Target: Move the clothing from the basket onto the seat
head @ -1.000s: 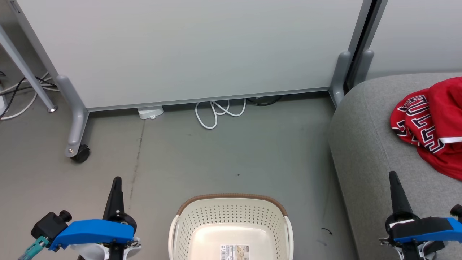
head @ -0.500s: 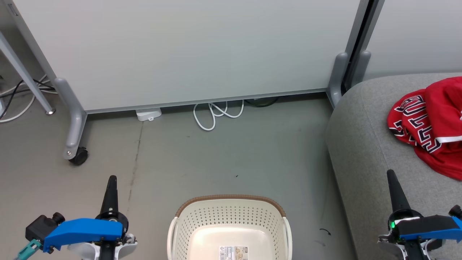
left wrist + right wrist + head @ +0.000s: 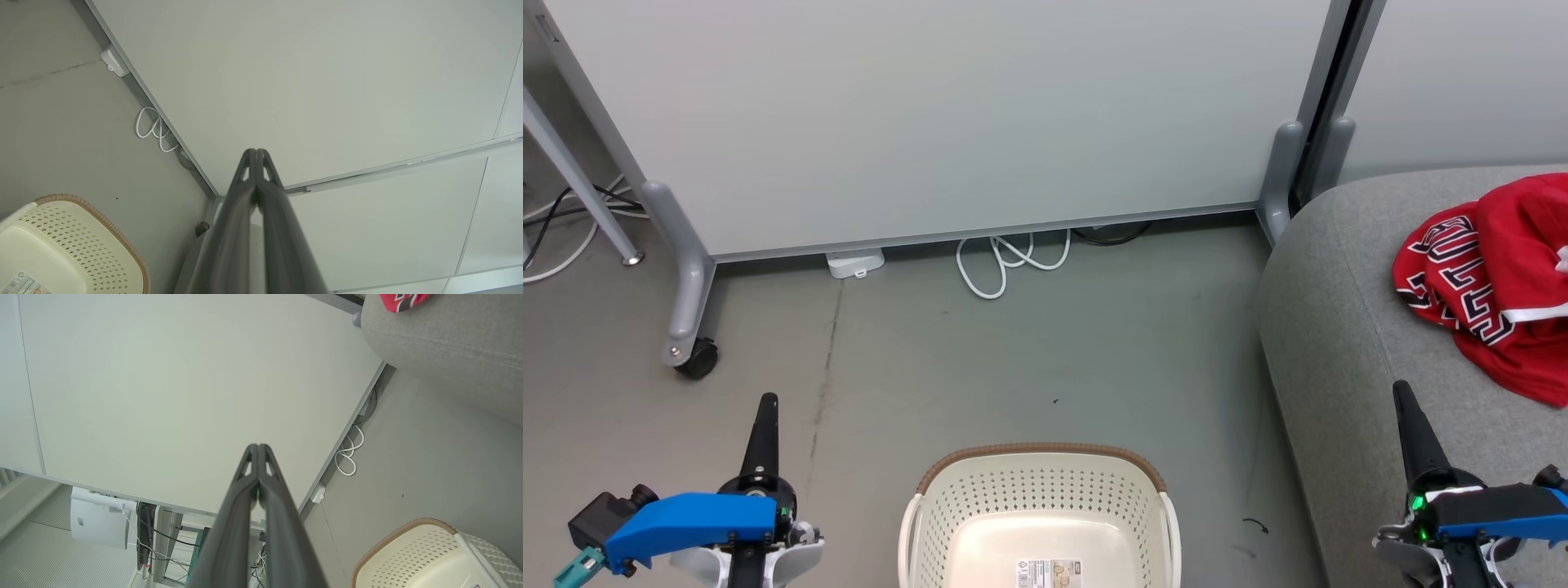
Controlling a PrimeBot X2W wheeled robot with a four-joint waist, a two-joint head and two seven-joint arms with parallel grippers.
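The red clothing (image 3: 1499, 282), its black-and-white lettering showing, lies bunched on the grey seat (image 3: 1347, 327) at the right; a corner of the clothing (image 3: 402, 300) peeks in at the top of the right wrist view. The cream basket (image 3: 1037, 510) with its brown rim stands on the floor at bottom centre, holding only a label on its base. My left gripper (image 3: 765, 404) is shut with nothing in it, left of the basket. Over the seat's front, below the clothing, my right gripper (image 3: 1401, 390) is likewise shut on nothing.
A pale partition panel (image 3: 947, 122) on grey wheeled feet (image 3: 690, 351) closes off the back. A coiled white cable (image 3: 1005, 261) and a small white box (image 3: 854, 263) lie at its base. Grey floor (image 3: 1029, 351) stretches between the panel and the basket.
The whole head view has shifted slightly, so the camera moved. Both grippers stay shut and have slid a little higher and to the left in that view.
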